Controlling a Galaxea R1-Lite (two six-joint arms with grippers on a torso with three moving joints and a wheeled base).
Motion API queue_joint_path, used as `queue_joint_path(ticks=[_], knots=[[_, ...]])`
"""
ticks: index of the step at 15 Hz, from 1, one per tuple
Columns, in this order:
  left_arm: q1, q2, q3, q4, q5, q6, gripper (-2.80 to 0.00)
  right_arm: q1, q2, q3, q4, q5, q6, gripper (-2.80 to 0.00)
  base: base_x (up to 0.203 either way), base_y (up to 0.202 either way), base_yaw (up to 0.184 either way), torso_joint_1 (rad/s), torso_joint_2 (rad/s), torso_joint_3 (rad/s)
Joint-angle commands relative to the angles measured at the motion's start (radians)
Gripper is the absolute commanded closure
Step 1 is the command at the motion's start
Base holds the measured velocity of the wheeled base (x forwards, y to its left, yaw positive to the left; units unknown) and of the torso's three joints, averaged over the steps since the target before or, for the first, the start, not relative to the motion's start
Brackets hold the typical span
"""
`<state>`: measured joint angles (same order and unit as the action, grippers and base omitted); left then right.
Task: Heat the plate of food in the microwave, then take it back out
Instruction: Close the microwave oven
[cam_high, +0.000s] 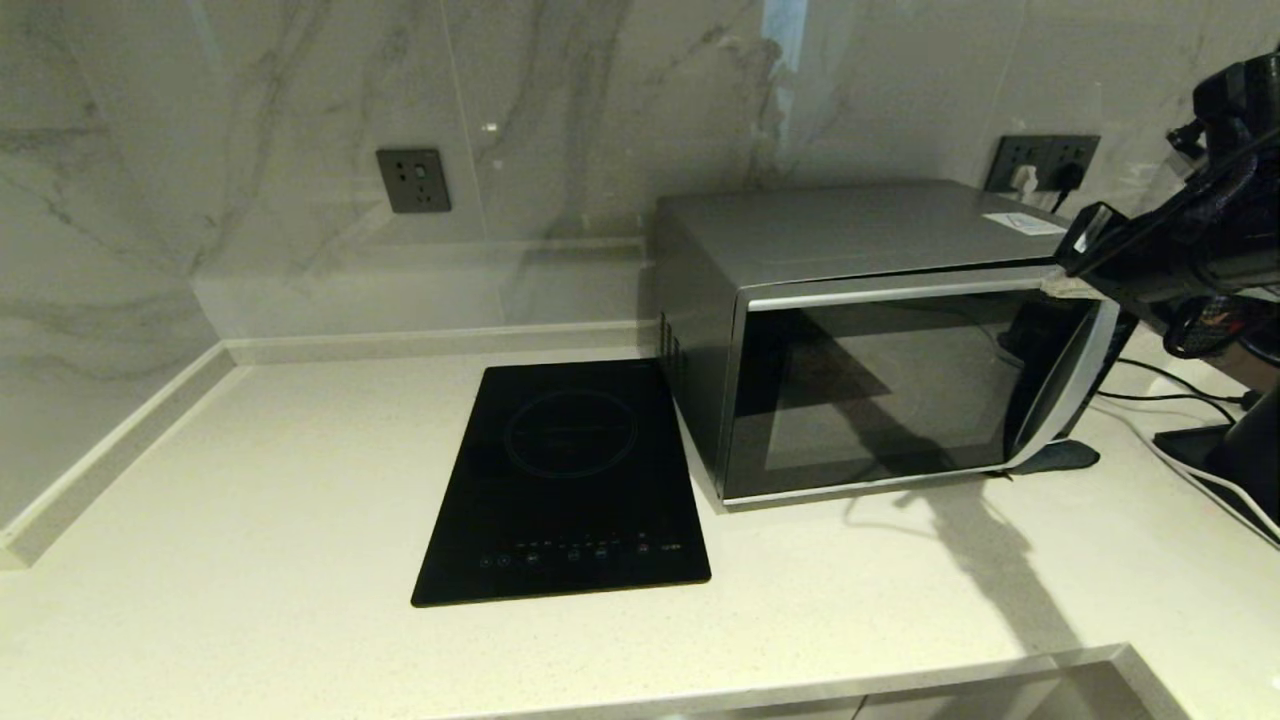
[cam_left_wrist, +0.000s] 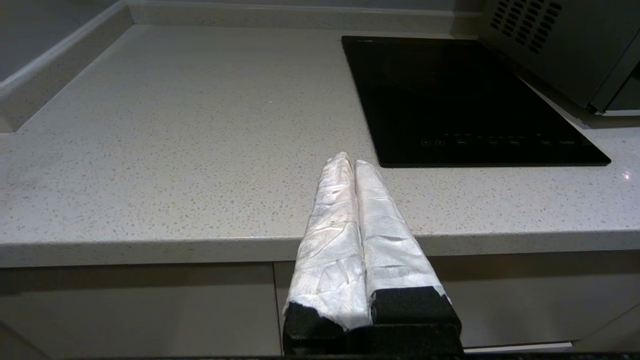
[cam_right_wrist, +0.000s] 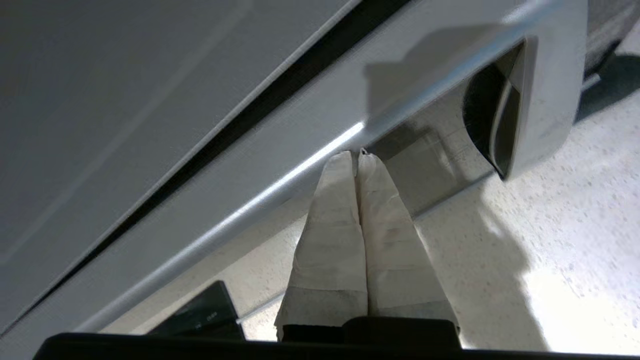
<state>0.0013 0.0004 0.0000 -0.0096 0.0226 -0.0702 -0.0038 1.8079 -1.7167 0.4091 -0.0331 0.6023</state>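
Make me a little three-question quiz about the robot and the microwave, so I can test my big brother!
1. True or false: the microwave door is wide open.
2. What flat black thing lies beside the microwave?
3. Right gripper fingers: A) spread apart, B) pressed together?

Key
1. False; the door looks closed or nearly so.
2. The hob, on the counter.
3. B; it is empty, tips at the door's top edge.

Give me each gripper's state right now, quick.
Left gripper: shut, holding nothing, parked off the front edge of the pale speckled countertop.
Right gripper: shut, holding nothing, tips at the top edge of the boxy silver-grey microwave door.
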Motion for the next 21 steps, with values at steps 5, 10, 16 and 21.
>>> queue_joint_path(ticks=[5,10,16,21], knots=[[0.000,0.001,0.000,0.000,0.000,-0.002,0.00,0.001,0.004,0.015,-0.001,0.056,0.017,0.00,0.000,0.000,0.000,0.000,0.00,0.000],[0.000,0.001,0.000,0.000,0.000,0.000,0.00,0.001,0.017,0.020,-0.020,0.093,0.052,0.00,0.000,0.000,0.000,0.000,0.00,0.000],[0.000,0.001,0.000,0.000,0.000,0.000,0.00,0.001,0.040,0.026,-0.059,0.102,0.068,0.00,0.000,0.000,0.000,0.000,0.00,0.000],[0.000,0.001,0.000,0.000,0.000,-0.001,0.00,0.001,0.040,0.030,-0.056,0.114,0.068,0.00,0.000,0.000,0.000,0.000,0.00,0.000]])
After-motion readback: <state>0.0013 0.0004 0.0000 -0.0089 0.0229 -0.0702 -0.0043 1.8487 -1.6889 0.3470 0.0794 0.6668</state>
